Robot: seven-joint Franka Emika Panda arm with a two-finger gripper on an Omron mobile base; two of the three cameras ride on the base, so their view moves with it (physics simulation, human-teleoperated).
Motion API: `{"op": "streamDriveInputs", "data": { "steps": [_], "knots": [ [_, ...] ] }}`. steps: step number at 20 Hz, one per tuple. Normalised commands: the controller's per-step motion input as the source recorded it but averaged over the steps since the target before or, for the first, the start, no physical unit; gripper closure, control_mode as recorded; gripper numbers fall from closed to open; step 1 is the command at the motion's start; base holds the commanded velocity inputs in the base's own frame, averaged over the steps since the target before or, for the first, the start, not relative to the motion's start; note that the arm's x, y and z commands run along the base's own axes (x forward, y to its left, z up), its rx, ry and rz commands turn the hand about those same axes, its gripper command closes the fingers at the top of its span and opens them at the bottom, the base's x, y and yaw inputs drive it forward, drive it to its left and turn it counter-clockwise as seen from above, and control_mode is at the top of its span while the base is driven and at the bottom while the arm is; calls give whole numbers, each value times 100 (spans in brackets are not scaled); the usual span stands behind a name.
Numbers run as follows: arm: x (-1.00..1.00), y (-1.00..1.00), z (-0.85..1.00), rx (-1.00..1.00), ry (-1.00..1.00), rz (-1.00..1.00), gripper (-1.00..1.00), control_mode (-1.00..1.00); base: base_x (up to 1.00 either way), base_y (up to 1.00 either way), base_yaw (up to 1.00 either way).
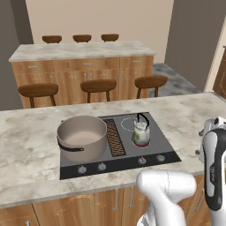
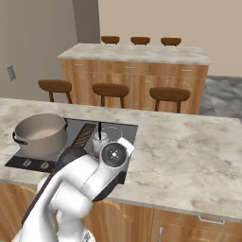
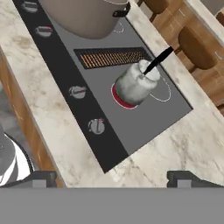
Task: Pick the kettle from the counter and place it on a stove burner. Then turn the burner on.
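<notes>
The small pale kettle (image 1: 141,132) (image 2: 99,141) (image 3: 133,83) with its thin black handle stands upright on the cooktop's (image 1: 164,142) front right burner. A red ring (image 3: 118,99) glows under it. The cooktop is set in the beige marbled counter (image 1: 26,145). In the hand view my gripper (image 3: 113,179) hovers above the counter's near edge, well clear of the kettle. Its fingertips (image 3: 40,178) are spread wide, open and empty. Two knobs (image 3: 96,126) sit on the front strip below the kettle.
A big tan pot (image 1: 82,137) (image 2: 40,134) (image 3: 87,15) with dark handles fills the cooktop's left side, beside a ribbed centre grill (image 1: 114,137). Beyond the counter stand wooden stools (image 1: 98,85) and a bar counter (image 1: 79,50). My own arm (image 2: 90,179) blocks part of the right base view.
</notes>
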Motion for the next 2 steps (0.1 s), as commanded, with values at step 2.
{"op": "streamDriveInputs", "data": {
  "steps": [2],
  "knots": [
    [-25,-4,0,2,-6,-1,-100,-100,0,0,0]
  ]
}}
